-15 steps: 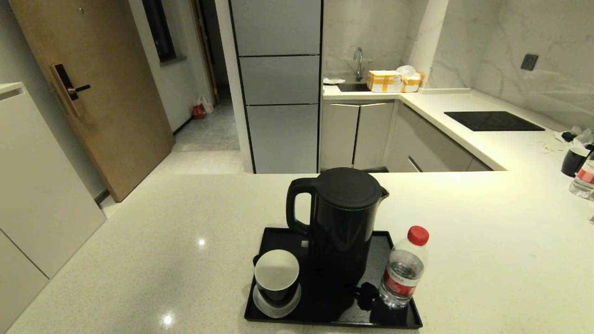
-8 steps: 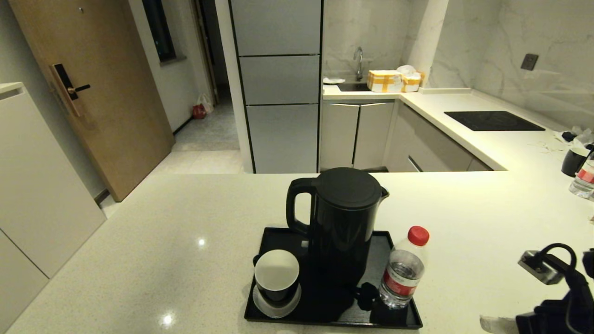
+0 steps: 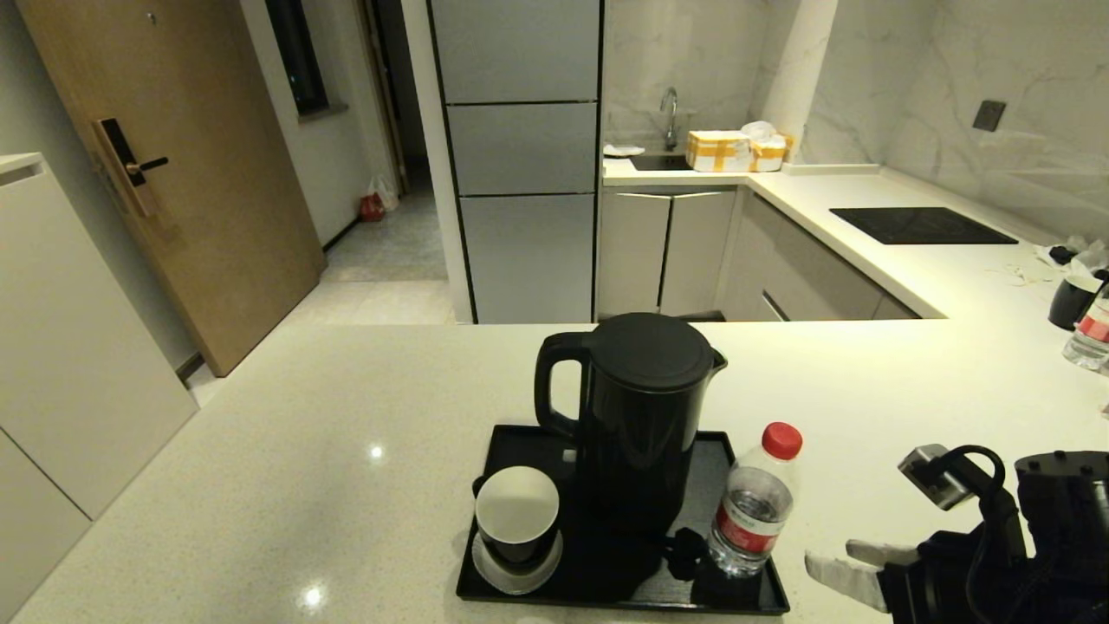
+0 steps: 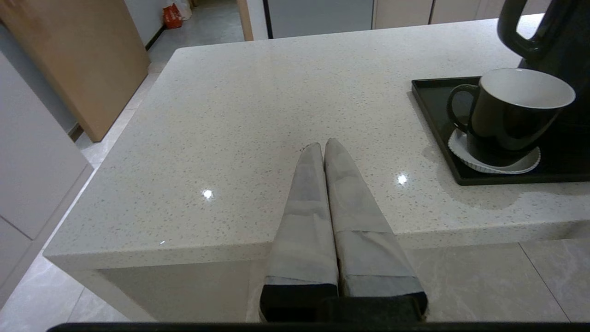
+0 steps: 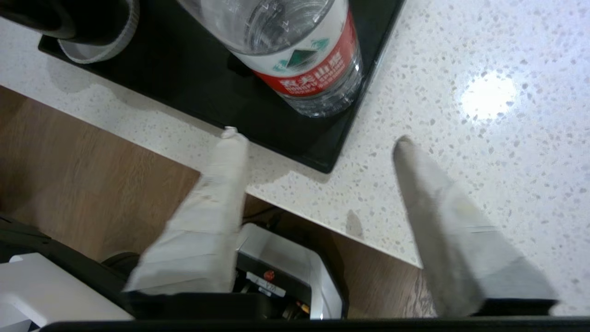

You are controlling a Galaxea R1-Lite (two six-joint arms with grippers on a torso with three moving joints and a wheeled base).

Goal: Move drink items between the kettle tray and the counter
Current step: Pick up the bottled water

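Observation:
A small clear water bottle with a red cap and red label stands upright at the near right corner of the black kettle tray. The black cup, white inside, sits at the tray's near left. My right gripper hovers open just right of the bottle, near the counter's front edge. In the right wrist view the open gripper points at the bottle, a short gap away. The left gripper is shut and empty, high above the counter's front edge, left of the cup.
The tall black kettle fills the tray's middle. A white saucer lies under the cup. Far right on the counter stand another black cup and bottle. A black cooktop lies further back.
My right arm has come into view from the lower right and moved left toward the bottle. Bottle, cup and kettle have not moved.

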